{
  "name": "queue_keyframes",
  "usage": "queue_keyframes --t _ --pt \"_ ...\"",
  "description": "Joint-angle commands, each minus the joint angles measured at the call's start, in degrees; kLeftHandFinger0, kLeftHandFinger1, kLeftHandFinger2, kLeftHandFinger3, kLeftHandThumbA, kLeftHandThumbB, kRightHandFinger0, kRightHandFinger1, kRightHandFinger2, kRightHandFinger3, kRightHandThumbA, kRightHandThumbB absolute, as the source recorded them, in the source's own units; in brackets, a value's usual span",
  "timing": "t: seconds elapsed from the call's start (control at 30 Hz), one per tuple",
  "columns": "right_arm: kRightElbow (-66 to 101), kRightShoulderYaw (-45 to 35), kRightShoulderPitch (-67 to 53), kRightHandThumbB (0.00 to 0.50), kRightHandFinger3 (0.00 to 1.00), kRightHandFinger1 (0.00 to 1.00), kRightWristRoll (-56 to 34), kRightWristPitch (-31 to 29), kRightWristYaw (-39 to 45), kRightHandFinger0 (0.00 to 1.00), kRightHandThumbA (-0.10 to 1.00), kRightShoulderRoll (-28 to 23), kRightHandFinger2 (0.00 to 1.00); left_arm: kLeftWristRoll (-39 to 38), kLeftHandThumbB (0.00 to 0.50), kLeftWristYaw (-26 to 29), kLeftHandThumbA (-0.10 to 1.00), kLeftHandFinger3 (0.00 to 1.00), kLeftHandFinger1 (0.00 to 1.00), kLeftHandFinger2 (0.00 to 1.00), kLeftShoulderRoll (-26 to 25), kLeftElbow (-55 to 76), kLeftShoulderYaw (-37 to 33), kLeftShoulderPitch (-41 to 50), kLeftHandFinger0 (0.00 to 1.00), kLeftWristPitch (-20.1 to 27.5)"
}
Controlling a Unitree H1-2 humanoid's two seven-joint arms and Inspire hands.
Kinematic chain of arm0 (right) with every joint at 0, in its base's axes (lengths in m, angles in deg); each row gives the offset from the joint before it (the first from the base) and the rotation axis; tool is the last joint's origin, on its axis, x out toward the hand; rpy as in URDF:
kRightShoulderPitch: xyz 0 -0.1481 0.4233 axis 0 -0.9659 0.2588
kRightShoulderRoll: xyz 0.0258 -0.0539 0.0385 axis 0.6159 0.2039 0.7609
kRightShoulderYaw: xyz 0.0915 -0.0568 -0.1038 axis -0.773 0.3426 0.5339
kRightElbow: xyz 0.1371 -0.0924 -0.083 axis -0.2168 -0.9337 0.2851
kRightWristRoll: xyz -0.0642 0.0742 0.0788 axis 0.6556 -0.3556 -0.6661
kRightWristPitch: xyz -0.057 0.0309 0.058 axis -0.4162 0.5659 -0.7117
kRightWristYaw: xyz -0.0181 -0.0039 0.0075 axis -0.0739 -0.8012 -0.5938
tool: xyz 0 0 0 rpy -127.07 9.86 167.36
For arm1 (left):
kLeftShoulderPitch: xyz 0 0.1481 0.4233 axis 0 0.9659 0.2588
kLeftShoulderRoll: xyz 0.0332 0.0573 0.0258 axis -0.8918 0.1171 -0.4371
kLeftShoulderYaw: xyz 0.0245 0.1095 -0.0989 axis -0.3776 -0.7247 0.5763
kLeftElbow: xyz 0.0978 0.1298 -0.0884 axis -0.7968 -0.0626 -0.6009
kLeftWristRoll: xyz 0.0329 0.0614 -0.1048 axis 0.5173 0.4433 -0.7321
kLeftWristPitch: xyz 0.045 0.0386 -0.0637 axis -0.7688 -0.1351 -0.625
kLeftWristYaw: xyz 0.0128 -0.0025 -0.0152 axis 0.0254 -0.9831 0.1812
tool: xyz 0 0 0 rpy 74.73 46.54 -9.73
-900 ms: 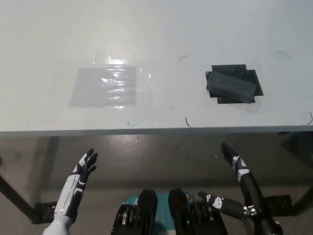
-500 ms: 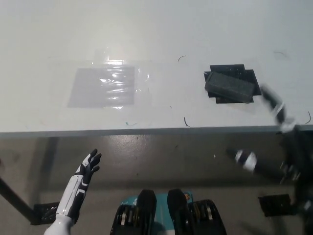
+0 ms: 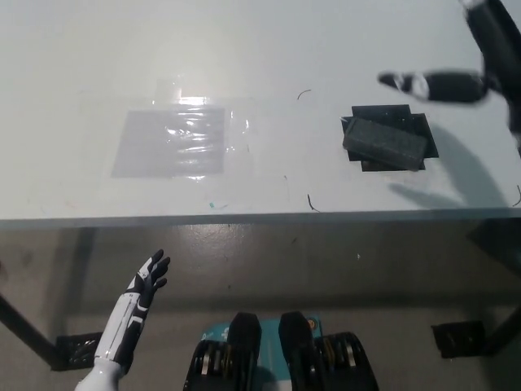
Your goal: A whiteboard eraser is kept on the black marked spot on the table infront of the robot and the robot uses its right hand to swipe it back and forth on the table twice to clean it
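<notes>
Since the earlier frames the right hand point(image 3: 444, 84) has swung up from below the table edge at lower right and now hangs over the far right of the table point(image 3: 260, 49), blurred by motion. It sits just beyond and to the right of the eraser point(image 3: 385, 142), not touching it. One finger juts left; the rest are out of view past the top edge, so whether they're spread or curled I can't tell. Holding nothing as far as can be seen.

Eraser: dark grey block, lying flat, slightly skewed, on the black marked spot point(image 3: 425, 134), right-centre of table, nearer the near edge than the far. The mark shows round its far and right sides. Arm's shadow falls on the table near and right of the block, which suggests the arm is well above the surface.

Left hand point(image 3: 146, 277) rests low at near left, below the table edge, fingers apart, empty (idle, out of the way so the right has the workspace).

Also: a clear taped film patch point(image 3: 172, 142) left-centre, glare on it; a few pen squiggles on the tabletop.

Judgement: approach phase. No grip, no swipes begun. Next it likely needs to come down onto the block's top, press, then slide.
</notes>
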Motion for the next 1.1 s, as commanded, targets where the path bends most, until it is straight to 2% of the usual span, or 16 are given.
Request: queue_keyframes --t 0.0,0.07,0.13,0.2,0.3,0.37,0.43,0.57,0.63,0.67,0.8,0.87,0.9,1.07 --pt "-39.7 15.4 47.7 0.387 1.00 1.00 16.0 17.1 22.8 1.00 1.00 -1.5 1.00 0.1 0.462 -2.6 1.00 1.00 1.00 1.00 -2.1 4.7 -1.4 -0.2 1.00 3.9" --pt "-48.4 18.2 50.5 0.298 1.00 1.00 16.7 12.0 23.4 1.00 1.00 0.6 1.00 -0.3 0.465 -2.7 1.00 1.00 1.00 1.00 -2.1 4.6 -1.4 -0.2 1.00 4.0" --pt "-56.8 20.5 52.8 0.323 1.00 1.00 17.6 10.3 23.2 1.00 1.00 2.9 1.00 -0.3 0.475 -2.6 1.00 1.00 1.00 1.00 -2.2 4.6 -1.2 -0.1 1.00 4.0" --pt "-64.0 21.5 54.7 0.278 1.00 1.00 16.0 9.1 25.7 1.00 1.00 4.8 1.00 -0.1 0.478 -2.4 1.00 1.00 1.00 1.00 -2.3 4.5 -1.1 -0.2 1.00 4.0" --pt "-68.7 23.6 55.7 0.243 1.00 1.00 16.0 7.8 26.9 1.00 1.00 6.4 1.00 -0.2 0.473 -2.4 1.00 1.00 1.00 1.00 -2.2 4.7 -1.1 -0.2 1.00 4.0" --pt "-70.3 25.7 55.8 0.277 1.00 1.00 17.0 8.0 27.2 1.00 1.00 7.1 1.00 -0.4 0.471 -2.5 1.00 1.00 1.00 1.00 -2.3 4.7 -1.1 -0.3 1.00 4.0" --pt "-72.0 27.8 55.9 0.285 1.00 1.00 17.7 8.4 27.8 1.00 1.00 7.9 1.00 -0.5 0.472 -2.5 1.00 1.00 1.00 1.00 -2.4 4.7 -1.0 -0.2 1.00 3.9" --pt "-73.9 28.6 55.7 0.264 1.00 1.00 16.0 9.5 26.9 1.00 1.00 8.2 1.00 -0.6 0.473 -2.4 1.00 1.00 1.00 1.00 -2.7 4.6 -0.9 -0.3 1.00 4.0" --pt "-75.1 28.4 55.7 0.236 1.00 1.00 14.6 9.5 27.3 1.00 1.00 7.8 1.00 -0.7 0.477 -2.5 1.00 1.00 1.00 1.00 -2.7 4.7 -0.9 -0.3 1.00 3.8" --pt "-75.8 28.5 55.8 0.237 1.00 1.00 14.2 9.8 27.5 1.00 1.00 7.8 1.00 -0.6 0.478 -2.4 1.00 1.00 1.00 1.00 -2.8 4.8 -0.9 -0.2 1.00 3.7" --pt "-76.8 29.3 55.6 0.170 1.00 1.00 13.8 8.4 27.0 1.00 1.00 7.5 1.00 -0.8 0.487 -2.4 1.00 1.00 1.00 1.00 -2.7 4.7 -0.9 0.0 1.00 3.4" --pt "-77.4 29.9 55.9 0.186 1.00 1.00 13.8 8.6 27.7 1.00 1.00 7.6 1.00 -0.4 0.477 -2.0 1.00 1.00 1.00 1.00 -2.7 4.5 -1.0 0.2 1.00 4.0" --pt "-77.8 30.4 56.0 0.229 1.00 1.00 14.0 8.8 27.7 1.00 1.00 7.7 1.00 -0.2 0.473 -1.8 1.00 1.00 1.00 1.00 -2.7 4.5 -1.1 0.2 1.00 4.0" --pt "-78.7 30.9 56.4 0.242 1.00 1.00 13.7 8.6 27.6 1.00 1.00 7.6 1.00 -0.4 0.490 -1.9 1.00 1.00 1.00 1.00 -2.6 4.3 -1.1 0.0 1.00 3.7"
